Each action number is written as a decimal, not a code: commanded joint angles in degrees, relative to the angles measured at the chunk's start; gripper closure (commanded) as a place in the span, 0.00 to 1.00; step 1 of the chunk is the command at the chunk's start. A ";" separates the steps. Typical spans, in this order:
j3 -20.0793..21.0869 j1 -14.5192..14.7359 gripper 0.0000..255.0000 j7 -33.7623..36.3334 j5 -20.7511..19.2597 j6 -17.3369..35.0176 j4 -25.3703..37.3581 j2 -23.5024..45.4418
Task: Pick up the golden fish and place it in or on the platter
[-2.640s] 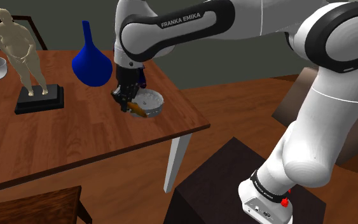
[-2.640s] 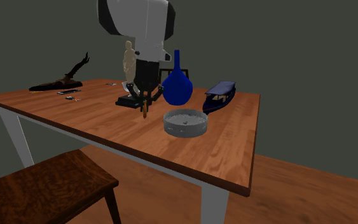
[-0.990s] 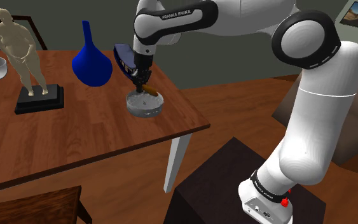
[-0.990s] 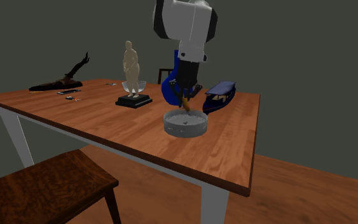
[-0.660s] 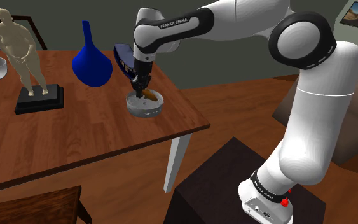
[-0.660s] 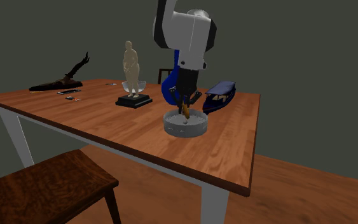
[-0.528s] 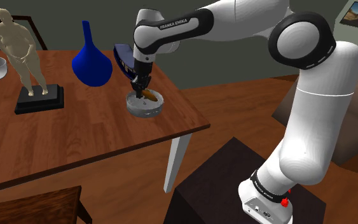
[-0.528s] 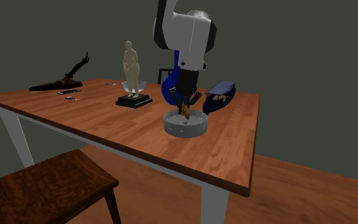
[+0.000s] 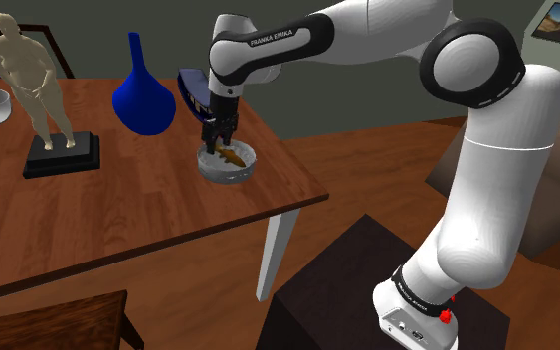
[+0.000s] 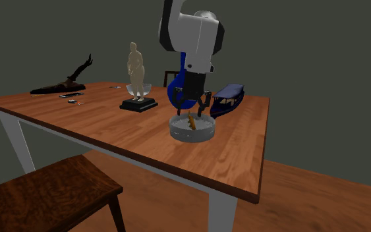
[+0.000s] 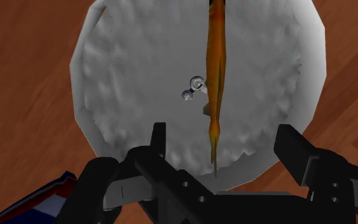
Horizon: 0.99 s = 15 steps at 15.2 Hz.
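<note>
The fish (image 11: 215, 76) is orange-gold, the platter (image 11: 126, 70) pale grey and dimpled, the worktop (image 9: 148, 204) reddish-brown wood grain, the vase (image 9: 143, 97) deep blue, the figurine (image 9: 29, 70) beige.

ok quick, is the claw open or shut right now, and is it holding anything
Claw: open, holding nothing. The orange-gold fish is untouched in the gap, over the grey platter.

Shoulder camera sits high behind the stand (image 9: 347, 288), peering down across the worktop (image 9: 148, 199). The second exterior one is lower, off the worktop's near edge (much the same side), closer to the platter. Wrist camera looks straight down, close over the grey platter (image 11: 139, 63), which all three share.
</note>
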 commanded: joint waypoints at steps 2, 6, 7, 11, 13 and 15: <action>0.00 0.00 0.00 0.00 0.00 0.00 0.00 0.00; -0.10 -0.43 0.00 -0.02 0.08 -5.21 3.67 -1.51; -0.13 -0.54 0.00 -0.02 0.09 -6.61 4.78 -1.80; -0.13 -0.54 0.00 -0.02 0.09 -6.61 4.78 -1.80; -0.13 -0.54 0.00 -0.02 0.09 -6.61 4.78 -1.80; -0.13 -0.54 0.00 -0.02 0.09 -6.61 4.78 -1.80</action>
